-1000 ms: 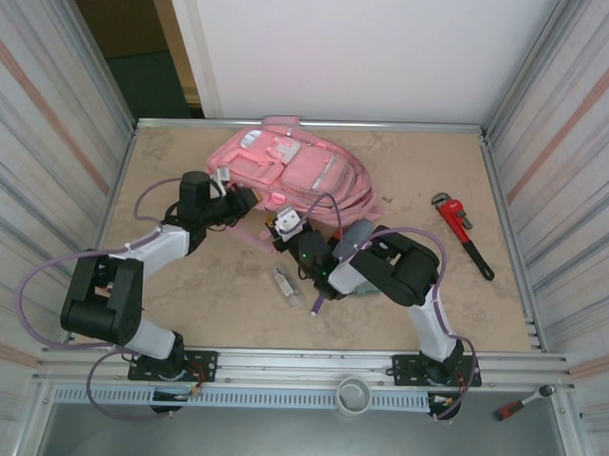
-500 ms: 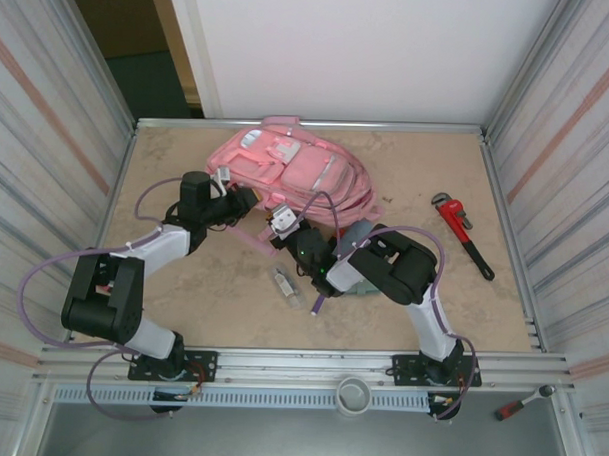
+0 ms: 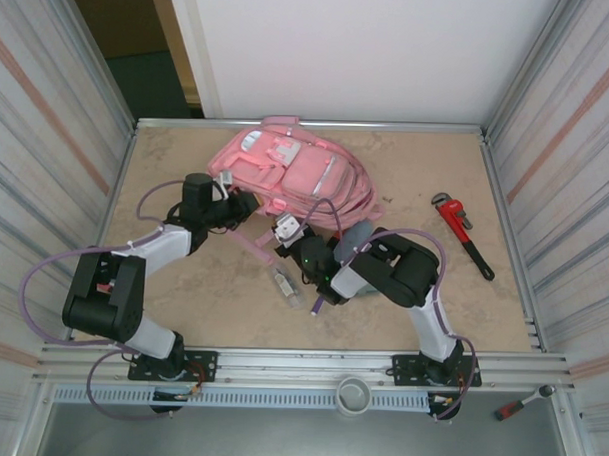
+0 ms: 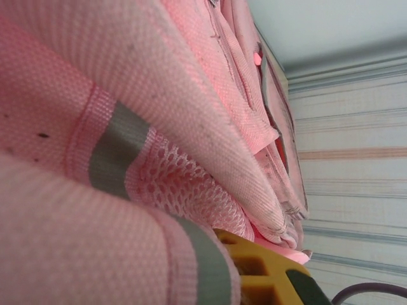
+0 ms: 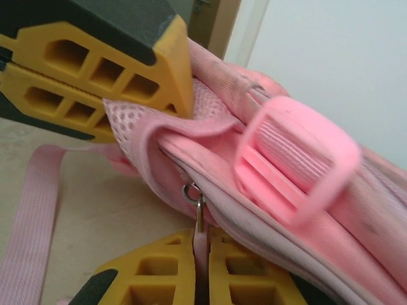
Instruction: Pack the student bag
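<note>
Zip pull (image 5: 200,219) is being pinched by right gripper (image 5: 201,241), bag (image 3: 296,173) by left gripper (image 3: 245,202); a skewed tug could slip it.

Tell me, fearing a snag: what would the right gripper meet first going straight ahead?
Probably the large pink fabric backpack; the right gripper, shut on its zip pull, points into it.

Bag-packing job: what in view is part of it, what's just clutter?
Job: student bag, zip pull, left gripper, right gripper; likely small bottle, purple pen.
Lying about: pipe wrench, red-handled tool by the front rail.
</note>
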